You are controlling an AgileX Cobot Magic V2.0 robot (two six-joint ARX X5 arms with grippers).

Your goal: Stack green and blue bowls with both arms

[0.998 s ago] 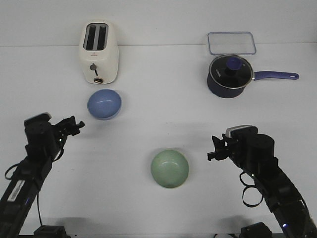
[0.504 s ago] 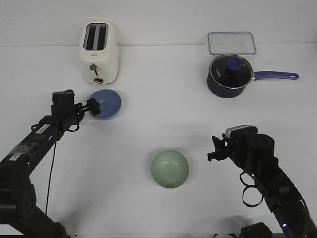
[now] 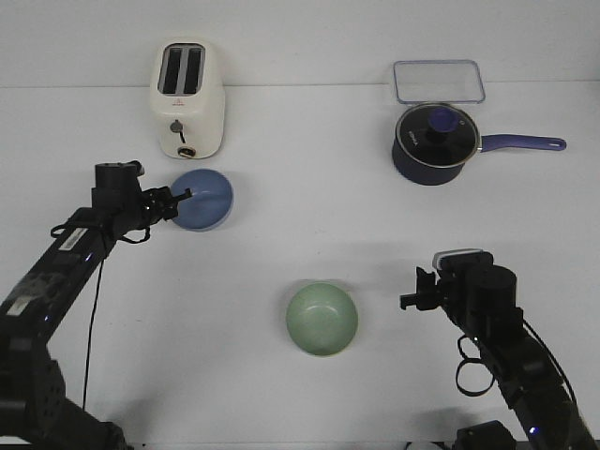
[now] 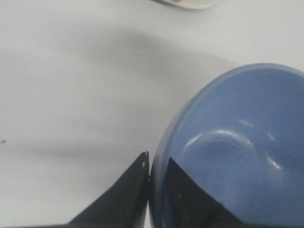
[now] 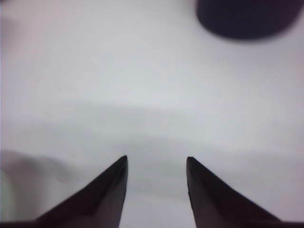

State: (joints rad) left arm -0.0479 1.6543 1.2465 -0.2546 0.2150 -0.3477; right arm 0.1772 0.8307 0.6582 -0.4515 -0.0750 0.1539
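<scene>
Left claw (image 4: 151, 164) pinches the blue bowl's (image 4: 237, 152) rim.

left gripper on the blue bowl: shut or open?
Shut on it: left gripper pinches the blue bowl rim, one finger inside, one outside.

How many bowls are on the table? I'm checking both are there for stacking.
2. The blue bowl sits before the toaster, its rim between the left gripper fingers; the green bowl sits mid-table nearer the robot.
</scene>
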